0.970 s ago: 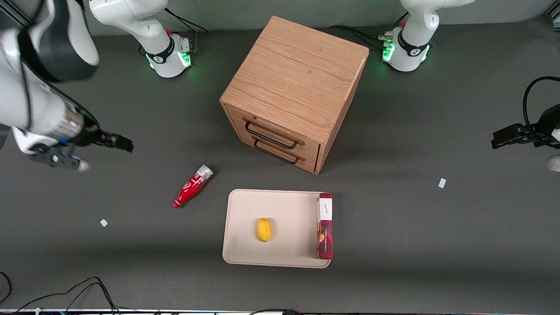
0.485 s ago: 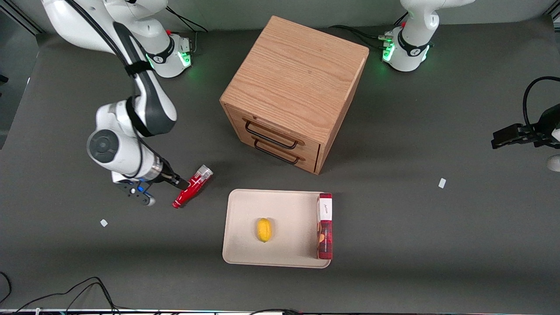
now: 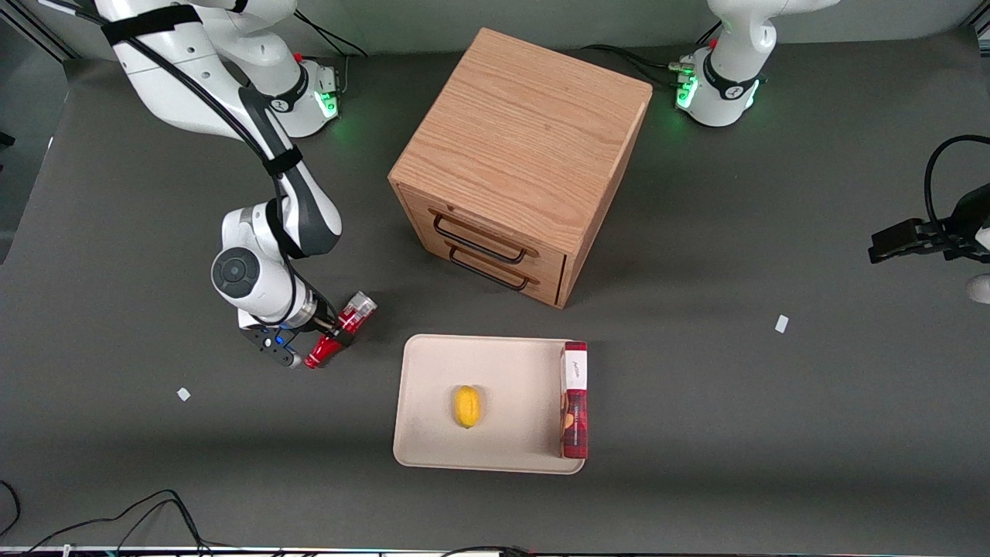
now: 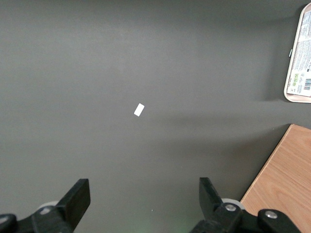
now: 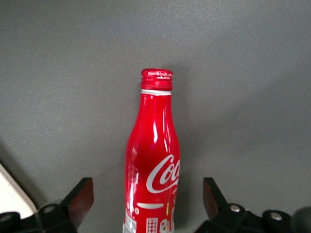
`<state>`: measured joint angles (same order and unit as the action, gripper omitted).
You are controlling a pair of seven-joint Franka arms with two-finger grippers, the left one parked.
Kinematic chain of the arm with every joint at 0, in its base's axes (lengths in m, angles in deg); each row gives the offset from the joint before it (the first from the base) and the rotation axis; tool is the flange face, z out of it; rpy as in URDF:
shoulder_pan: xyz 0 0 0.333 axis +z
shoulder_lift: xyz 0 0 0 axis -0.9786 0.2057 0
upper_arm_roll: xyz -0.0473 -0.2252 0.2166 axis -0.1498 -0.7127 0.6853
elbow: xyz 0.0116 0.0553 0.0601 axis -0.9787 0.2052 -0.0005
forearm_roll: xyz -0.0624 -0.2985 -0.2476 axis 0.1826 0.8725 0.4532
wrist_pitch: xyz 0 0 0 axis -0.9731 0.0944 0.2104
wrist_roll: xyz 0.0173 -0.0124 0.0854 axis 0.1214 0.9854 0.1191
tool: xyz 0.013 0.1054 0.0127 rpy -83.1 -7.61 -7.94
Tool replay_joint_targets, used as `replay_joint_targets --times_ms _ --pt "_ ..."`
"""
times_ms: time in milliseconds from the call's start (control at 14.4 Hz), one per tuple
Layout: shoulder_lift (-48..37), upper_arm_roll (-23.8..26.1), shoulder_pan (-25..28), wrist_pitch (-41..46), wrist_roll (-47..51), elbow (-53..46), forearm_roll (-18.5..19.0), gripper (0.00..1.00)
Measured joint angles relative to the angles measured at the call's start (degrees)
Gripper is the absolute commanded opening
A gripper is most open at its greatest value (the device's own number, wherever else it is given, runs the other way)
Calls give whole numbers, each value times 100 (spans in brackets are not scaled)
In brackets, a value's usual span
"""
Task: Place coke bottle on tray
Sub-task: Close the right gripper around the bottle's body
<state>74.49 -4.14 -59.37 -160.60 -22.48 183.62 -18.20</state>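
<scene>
The coke bottle (image 3: 357, 311) lies on its side on the dark table, beside the tray (image 3: 433, 371) toward the working arm's end, its cap end nearer the front camera. My right gripper (image 3: 332, 338) is low over the bottle's middle, fingers open and straddling it. In the right wrist view the red bottle (image 5: 153, 160) with its white script logo lies between the two fingers (image 5: 80, 199), with gaps on both sides. The cream-beige tray's corner (image 5: 7, 190) shows in that view too.
On the tray lie a yellow lemon (image 3: 467, 406) and a rectangular red box (image 3: 574, 398) along the rim toward the parked arm's end. A wooden drawer cabinet (image 3: 518, 155) stands farther from the front camera. Small white scraps (image 3: 183, 394) (image 3: 782, 323) lie on the table.
My right arm has swung in from the working arm's end of the table and come down over the bottle, which now lies between the open fingers. The bottle has not moved.
</scene>
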Motion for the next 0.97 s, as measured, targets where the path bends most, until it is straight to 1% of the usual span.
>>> replay_joint_targets --times_ms 208,347,416,554,624,693,832,901,970 --pt "79 25 -2 -316 26 87 -39 100" --pt "217 79 -5 -548 29 134 -150 99" --pt "294 101 -5 -613 35 135 -175 87" --pt "389 120 -5 -650 39 133 -188 49" --pt "405 122 -5 -653 40 133 -189 36" --pt "405 122 -5 -652 41 132 -191 30" --pt "400 133 -6 -652 41 121 -192 24" --pt "399 144 -6 -652 41 115 -192 19" --pt "393 155 -5 -650 41 105 -192 18"
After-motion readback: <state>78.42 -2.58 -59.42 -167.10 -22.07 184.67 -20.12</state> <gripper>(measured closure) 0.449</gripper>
